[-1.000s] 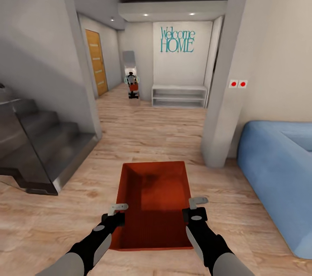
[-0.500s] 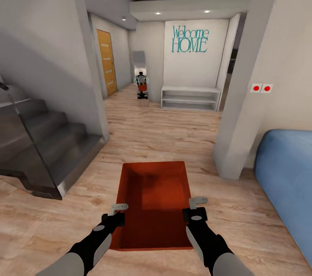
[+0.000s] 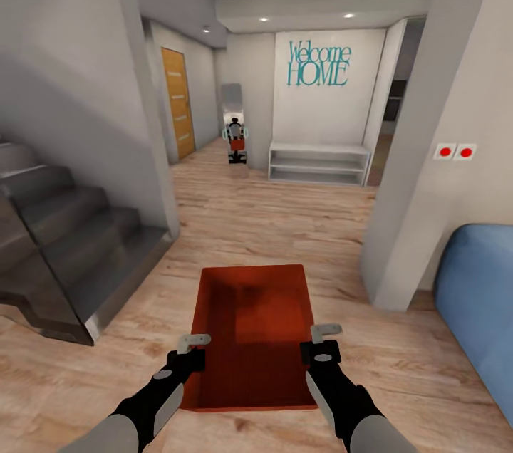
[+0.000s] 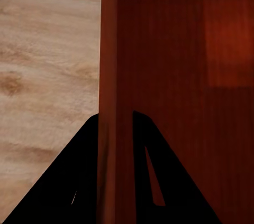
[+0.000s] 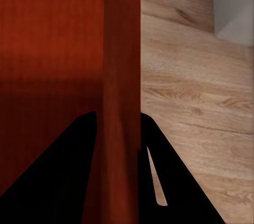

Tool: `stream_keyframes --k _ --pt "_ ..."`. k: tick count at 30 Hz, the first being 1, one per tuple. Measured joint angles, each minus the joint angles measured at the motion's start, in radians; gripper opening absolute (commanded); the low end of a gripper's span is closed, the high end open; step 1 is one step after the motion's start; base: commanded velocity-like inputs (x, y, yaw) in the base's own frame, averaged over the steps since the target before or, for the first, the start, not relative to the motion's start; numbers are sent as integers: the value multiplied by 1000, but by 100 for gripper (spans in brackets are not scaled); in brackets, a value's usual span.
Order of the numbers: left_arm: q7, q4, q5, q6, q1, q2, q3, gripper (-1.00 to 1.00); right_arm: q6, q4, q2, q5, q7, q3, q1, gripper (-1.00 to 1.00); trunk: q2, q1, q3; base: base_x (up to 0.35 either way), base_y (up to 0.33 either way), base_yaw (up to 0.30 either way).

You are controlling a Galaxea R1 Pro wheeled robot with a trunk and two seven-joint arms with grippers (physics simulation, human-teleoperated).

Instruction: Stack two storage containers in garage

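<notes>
The left gripper [image 3: 191, 352] is clamped on the storage container's [image 3: 256, 328] left wall, the right gripper [image 3: 322, 341] on its right wall, so the bin hangs level between them above the living room's wood-plank floor [image 3: 271, 218], probably for steady carrying

Definitely somebody's home: there's a teal "Welcome HOME" sign [image 3: 318, 63] on the hallway wall over a low white shelf [image 3: 318, 162], light wood-plank flooring [image 3: 271, 218], a grey staircase [image 3: 64, 239], an orange wooden door [image 3: 177, 102] and a blue sofa [image 3: 477, 296].
</notes>
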Motion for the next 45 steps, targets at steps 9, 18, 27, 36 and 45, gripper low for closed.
stream_keyframes --k 9,18,27,36,45 --pt "0 0 0 0 0 0 0 -100 0 0 0 -1 0 0 0 -100 0 0 0 342 0 0" --pt "0 0 0 0 0 0 0 -100 0 0 0 1 0 0 0 -100 0 0 0 342 0 0" --pt "0 0 1 0 0 0 0 -100 0 1 0 2 1 -1 0 -100 0 0 0 342 0 0" --pt "0 0 -1 0 0 0 0 -100 -1 1 0 0 0 0 0 -100 0 0 0 342 0 0" --pt "-4 -5 -17 -5 9 11 19 -100 -9 -8 6 -7 13 -3 3 -100 0 1 0 0 0 0"
